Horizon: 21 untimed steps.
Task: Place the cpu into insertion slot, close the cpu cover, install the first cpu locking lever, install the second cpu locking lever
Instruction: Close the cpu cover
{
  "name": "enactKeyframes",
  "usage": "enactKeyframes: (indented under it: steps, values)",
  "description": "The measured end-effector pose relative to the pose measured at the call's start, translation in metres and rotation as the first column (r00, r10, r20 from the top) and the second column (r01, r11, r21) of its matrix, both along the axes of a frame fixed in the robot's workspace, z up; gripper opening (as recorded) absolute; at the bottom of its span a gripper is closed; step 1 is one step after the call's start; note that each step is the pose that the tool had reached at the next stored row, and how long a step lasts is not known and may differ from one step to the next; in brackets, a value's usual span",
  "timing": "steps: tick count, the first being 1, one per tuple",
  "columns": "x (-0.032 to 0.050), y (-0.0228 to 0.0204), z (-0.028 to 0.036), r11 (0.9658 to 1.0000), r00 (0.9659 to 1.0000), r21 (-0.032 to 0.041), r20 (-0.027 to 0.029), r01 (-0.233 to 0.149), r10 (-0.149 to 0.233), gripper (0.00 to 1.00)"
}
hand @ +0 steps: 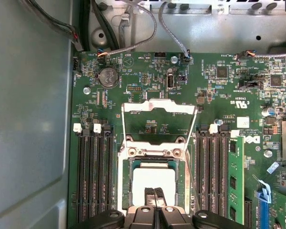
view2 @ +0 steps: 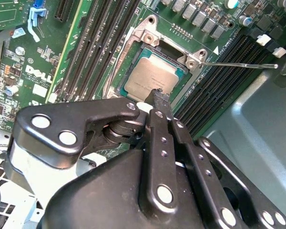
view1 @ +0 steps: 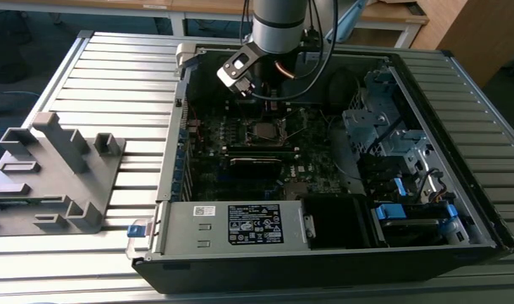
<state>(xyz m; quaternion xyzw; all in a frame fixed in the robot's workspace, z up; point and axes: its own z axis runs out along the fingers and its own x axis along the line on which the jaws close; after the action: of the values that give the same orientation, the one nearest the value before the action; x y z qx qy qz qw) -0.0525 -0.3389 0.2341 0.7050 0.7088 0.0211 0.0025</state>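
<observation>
End effector (hand: 155,191) clenched and empty, tips above the cpu (hand: 150,177) seated in the insertion slot (hand: 123,187); cpu cover (hand: 174,106) raised open.

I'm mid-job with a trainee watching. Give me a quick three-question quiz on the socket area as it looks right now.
1. True or false: the chip already lies in the socket.
2. The cover is: A) shut flat over the chip; B) swung open, off the chip; C) lying on the table outside the case.
3. Fill in: in both wrist views the jaws, pressed together, have their tips over the ____.

Key: 1 true; 2 B; 3 chip.
</observation>
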Motion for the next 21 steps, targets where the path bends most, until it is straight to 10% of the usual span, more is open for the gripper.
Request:
enactKeyframes:
  steps: [21]
  values:
    - [0.0001, 0.0001, 0.0124, 1.0, 1.0, 0.0005, 0.0003, 0.0, 0.0, 0.1]
